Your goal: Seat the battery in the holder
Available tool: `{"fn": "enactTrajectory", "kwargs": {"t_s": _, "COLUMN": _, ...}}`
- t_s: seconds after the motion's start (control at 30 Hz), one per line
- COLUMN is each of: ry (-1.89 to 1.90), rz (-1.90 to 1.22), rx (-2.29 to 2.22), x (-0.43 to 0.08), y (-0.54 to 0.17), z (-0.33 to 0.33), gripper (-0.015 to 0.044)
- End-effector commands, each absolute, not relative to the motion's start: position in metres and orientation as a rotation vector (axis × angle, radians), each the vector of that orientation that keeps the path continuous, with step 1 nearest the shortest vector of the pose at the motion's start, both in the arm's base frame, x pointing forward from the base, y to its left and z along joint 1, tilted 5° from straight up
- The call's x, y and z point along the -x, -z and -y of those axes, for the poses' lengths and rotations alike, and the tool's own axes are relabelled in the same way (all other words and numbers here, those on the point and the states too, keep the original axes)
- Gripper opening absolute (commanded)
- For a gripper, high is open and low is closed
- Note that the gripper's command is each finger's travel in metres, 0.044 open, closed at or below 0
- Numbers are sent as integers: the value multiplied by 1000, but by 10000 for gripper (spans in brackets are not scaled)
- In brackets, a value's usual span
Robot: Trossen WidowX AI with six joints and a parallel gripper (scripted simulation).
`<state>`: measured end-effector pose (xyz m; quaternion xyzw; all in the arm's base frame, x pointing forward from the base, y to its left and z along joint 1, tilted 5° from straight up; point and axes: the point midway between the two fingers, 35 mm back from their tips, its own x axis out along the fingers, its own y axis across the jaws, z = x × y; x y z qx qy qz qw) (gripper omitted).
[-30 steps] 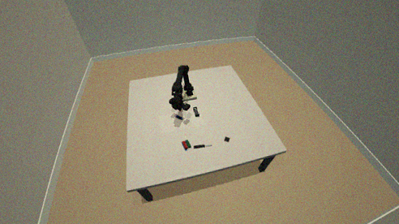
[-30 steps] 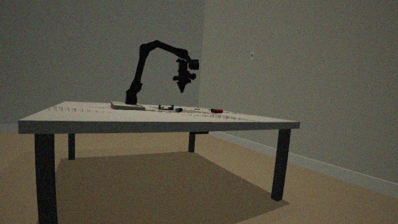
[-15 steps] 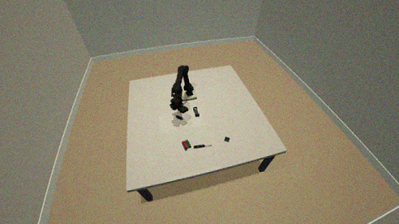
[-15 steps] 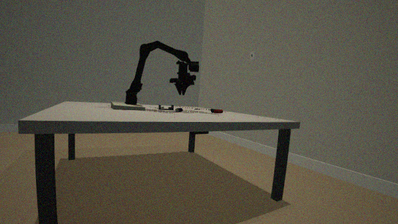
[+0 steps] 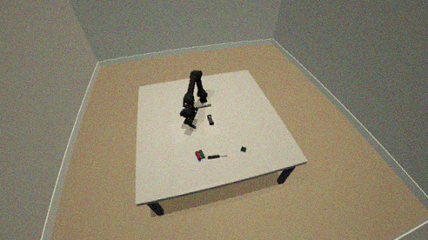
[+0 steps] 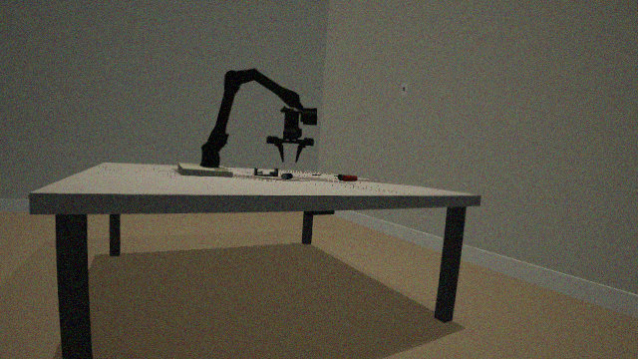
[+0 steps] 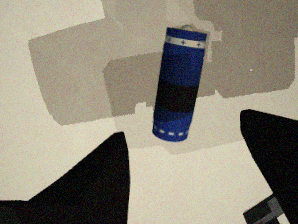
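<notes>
The blue battery (image 7: 183,65) (image 6: 287,176) with a black band lies on its side on the table. In the wrist view its terminal end with plus marks points up, slightly right, and its other end points down. My gripper (image 6: 290,162) (image 7: 184,131) is open and empty, above the battery, fingers pointing down. In the wrist view one fingertip is left and one right of the battery's lower end, neither touching it. The dark holder (image 5: 210,120) (image 6: 270,175) stands apart from the battery, nearer the arm's base in the exterior view, its two raised ends showing. Its spring and lip are too small to tell.
Red and green blocks (image 5: 200,155), a screwdriver (image 5: 213,156) and a small dark square piece (image 5: 243,149) lie toward the table's near edge in the top view. A grey piece (image 7: 264,212) shows at the wrist view's lower right, possibly the holder.
</notes>
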<state>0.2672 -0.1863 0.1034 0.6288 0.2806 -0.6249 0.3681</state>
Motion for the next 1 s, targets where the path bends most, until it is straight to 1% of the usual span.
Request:
{"fn": "enactTrajectory", "kwargs": {"t_s": 0.0, "ry": 1781, "rz": -520, "rx": -1819, "x": -261, "y": -87, "z": 187, "gripper": 248}}
{"fn": "enactTrajectory", "kwargs": {"t_s": 0.3, "ry": 1781, "rz": -520, "rx": -1819, "x": -262, "y": -86, "z": 188, "gripper": 248}}
{"fn": "enactTrajectory", "kwargs": {"t_s": 0.97, "ry": 1781, "rz": -520, "rx": -1819, "x": -264, "y": -54, "z": 191, "gripper": 248}}
